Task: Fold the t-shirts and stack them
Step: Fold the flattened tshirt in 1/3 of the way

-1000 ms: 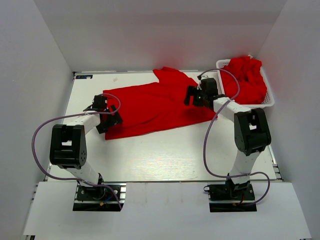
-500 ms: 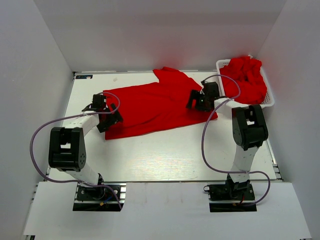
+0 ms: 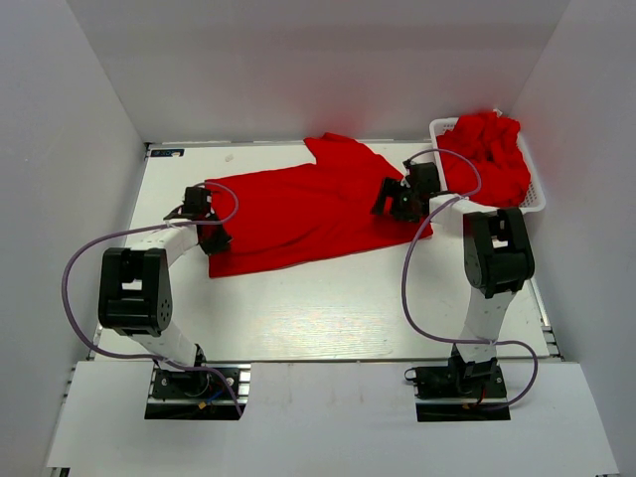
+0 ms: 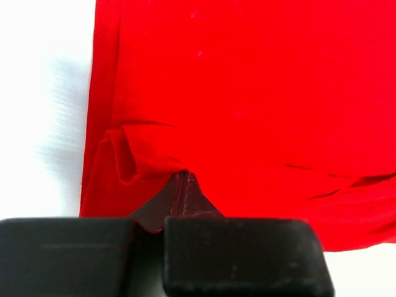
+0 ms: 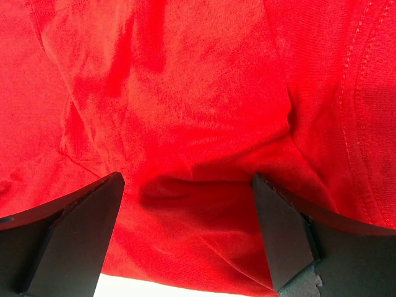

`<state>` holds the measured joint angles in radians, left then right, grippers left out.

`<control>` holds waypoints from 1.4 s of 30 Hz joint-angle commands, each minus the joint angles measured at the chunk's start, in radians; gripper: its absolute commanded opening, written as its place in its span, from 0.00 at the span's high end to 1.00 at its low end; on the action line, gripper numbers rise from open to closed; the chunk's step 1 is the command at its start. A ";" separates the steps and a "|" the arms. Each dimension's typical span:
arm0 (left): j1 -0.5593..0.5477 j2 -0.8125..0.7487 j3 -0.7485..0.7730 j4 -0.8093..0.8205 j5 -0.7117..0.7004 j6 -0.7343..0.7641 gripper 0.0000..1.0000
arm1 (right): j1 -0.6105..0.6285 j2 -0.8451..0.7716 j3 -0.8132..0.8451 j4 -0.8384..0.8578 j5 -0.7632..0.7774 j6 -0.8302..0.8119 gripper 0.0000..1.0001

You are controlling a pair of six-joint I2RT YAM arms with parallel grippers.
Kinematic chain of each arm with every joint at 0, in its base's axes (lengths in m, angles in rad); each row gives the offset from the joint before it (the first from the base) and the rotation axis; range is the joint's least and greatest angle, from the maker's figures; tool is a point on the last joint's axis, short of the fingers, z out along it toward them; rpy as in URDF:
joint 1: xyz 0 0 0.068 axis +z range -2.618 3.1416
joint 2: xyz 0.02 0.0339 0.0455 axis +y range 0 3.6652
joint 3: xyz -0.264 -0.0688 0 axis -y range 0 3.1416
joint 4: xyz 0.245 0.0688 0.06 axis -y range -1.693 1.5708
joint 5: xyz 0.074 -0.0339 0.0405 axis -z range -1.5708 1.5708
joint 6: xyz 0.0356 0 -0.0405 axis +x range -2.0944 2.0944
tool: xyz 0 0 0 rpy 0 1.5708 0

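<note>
A white table (image 3: 328,308) seen from above, with one red t-shirt (image 3: 308,214) spread flat across its far half. All positions below are given from this t-shirt.

At the t-shirt's left edge, toward its near corner, sits the left gripper (image 3: 214,238). The left wrist camera shows this gripper (image 4: 179,185) with its jaws pressed together, pinching a small raised pucker of red cloth just inside the edge. The cloth around the pinch is bunched into a short fold, and bare white table shows to the left of the edge.

The middle of the t-shirt lies mostly smooth, with a sleeve pointing toward the far side of the table.

Over the t-shirt's right end is the right gripper (image 3: 396,202). The right wrist camera shows it (image 5: 185,185) with its jaws spread wide apart. Both black fingers (image 5: 80,229) are down at the cloth with a shallow wrinkle of fabric between them, and nothing is clamped. A stitched seam runs down the cloth beside the right-hand finger.

Just beyond the t-shirt's right end stands a white slatted basket (image 3: 537,204). It holds a crumpled heap of t-shirts (image 3: 487,159), also red, piled above its rim.
</note>
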<state>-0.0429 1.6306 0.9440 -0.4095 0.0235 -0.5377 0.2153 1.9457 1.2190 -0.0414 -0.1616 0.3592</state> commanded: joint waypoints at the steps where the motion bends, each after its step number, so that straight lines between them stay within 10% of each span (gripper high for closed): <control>1: 0.005 -0.002 0.029 0.009 -0.022 0.002 1.00 | -0.013 0.029 -0.006 -0.031 -0.003 -0.002 0.10; 42: 0.032 0.202 0.332 -0.227 -0.279 -0.372 1.00 | -0.025 0.027 0.048 -0.114 0.089 -0.061 0.10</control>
<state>-0.0158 1.8488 1.2354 -0.6712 -0.2245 -0.9161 0.2043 1.9701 1.2598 -0.0772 -0.1253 0.3328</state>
